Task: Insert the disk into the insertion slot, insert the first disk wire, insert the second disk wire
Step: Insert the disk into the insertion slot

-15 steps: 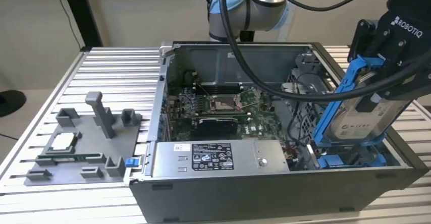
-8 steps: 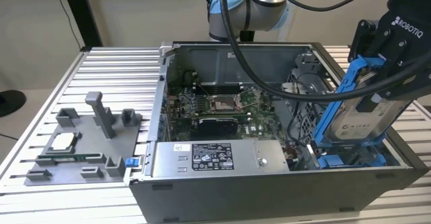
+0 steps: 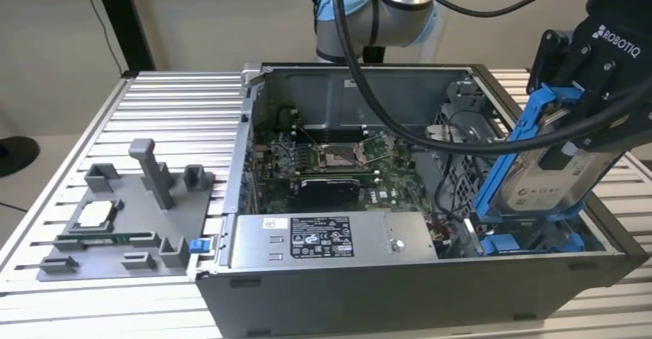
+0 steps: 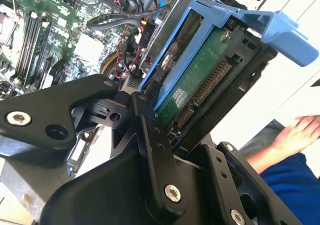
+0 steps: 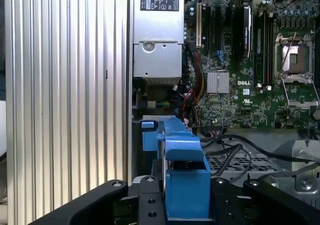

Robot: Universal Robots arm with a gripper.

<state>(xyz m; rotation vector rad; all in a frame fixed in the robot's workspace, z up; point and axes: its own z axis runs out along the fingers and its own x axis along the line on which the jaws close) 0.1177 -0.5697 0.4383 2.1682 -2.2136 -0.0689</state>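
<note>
Gripper (image 3: 569, 142) hung over the computer case (image 3: 408, 287) | fingers were clamped on the disk (image 3: 532, 182), held tilted | disk's lower end sat just above the insertion slot (image 3: 524, 241) at the case's near corner, the exterior view's right.

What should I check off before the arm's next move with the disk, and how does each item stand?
1. Grip: ok; the gripper is shut on the disk.
2. Disk seated in the insertion slot: not ok; it stands tilted, most of it above the slot.
3. Wires plugged in: not ok; the disk's connector is bare.
4. Black cable clear of the disk: cannot tell; it runs right up to it.
5. Person's hand clear: ok; it lies apart from the disk.
</note>
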